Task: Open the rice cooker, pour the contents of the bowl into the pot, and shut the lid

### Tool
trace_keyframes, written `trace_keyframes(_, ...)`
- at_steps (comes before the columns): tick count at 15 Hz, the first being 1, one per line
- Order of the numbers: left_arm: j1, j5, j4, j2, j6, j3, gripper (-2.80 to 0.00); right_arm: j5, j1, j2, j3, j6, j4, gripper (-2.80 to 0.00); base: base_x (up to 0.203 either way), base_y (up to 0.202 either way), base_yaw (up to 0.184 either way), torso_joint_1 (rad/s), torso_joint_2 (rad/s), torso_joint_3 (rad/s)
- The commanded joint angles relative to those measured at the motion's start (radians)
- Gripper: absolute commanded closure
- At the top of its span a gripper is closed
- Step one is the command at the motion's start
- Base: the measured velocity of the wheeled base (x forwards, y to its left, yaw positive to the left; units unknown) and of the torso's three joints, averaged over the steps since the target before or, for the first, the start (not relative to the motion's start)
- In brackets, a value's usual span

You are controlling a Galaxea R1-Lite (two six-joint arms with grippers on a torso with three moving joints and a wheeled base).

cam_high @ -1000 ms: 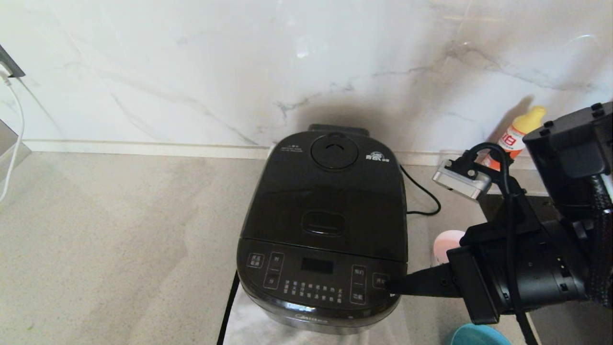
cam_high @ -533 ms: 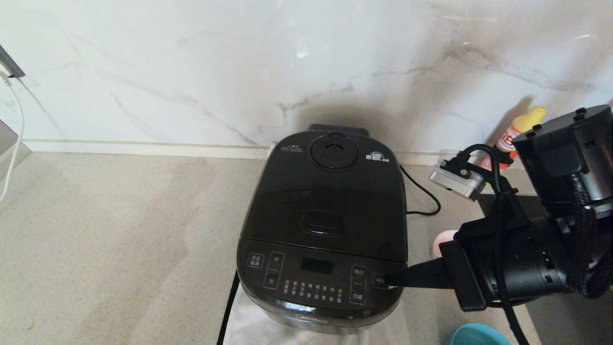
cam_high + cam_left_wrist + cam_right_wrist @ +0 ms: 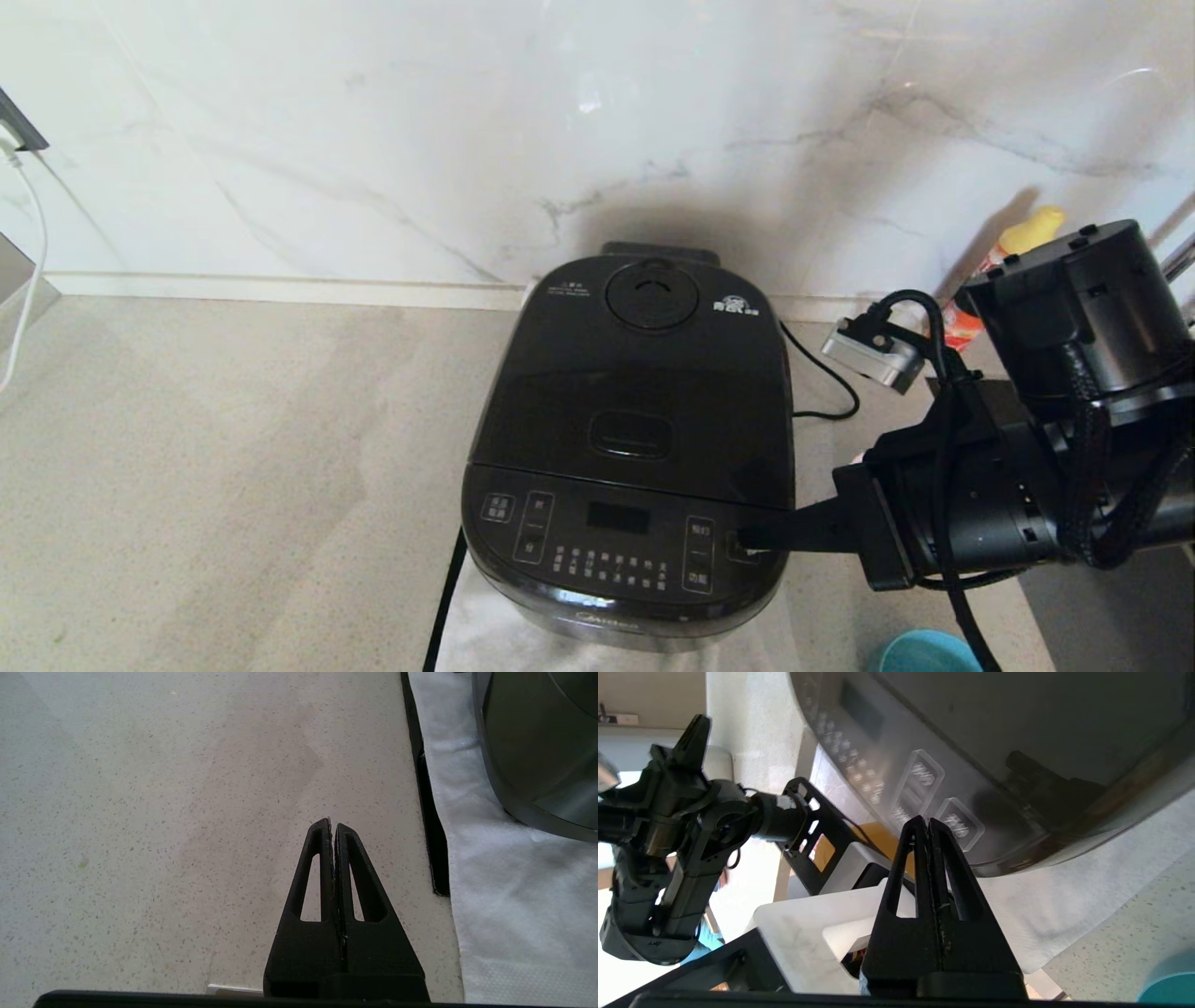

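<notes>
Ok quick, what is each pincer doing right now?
Left pincer: closed, holding nothing.
Right pincer: closed, holding nothing, tips at the rice cooker front panel.

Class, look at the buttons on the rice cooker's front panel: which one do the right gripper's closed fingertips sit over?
The outlined button at the panel's far right edge. The shut right gripper reaches it; the others lie further left.

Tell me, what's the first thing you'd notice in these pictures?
The big glossy black rice cooker sits in the middle of the grey speckled counter, against a white marble wall, with its lid closed. From the right, the right pincer, shut, points its tip at the right end of the button panel. A yellow-capped bottle stands by the wall behind that arm.
</notes>
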Motion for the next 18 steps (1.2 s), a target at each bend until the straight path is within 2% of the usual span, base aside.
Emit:
trace_keyframes(1,0.0,0.0,0.0,0.001,0.0,0.0,0.0,0.004,-0.01,0.014,0.004,0.003,0.0,0.0,0.0,0.0,0.0,0.0,0.0,0.0)
trace_keyframes(18,0.0,0.0,0.0,0.001,0.0,0.0,0.0,0.005,-0.011,0.067,0.013,0.003,-0.03,0.0,0.0,0.0,0.0,0.0,0.0,0.0)
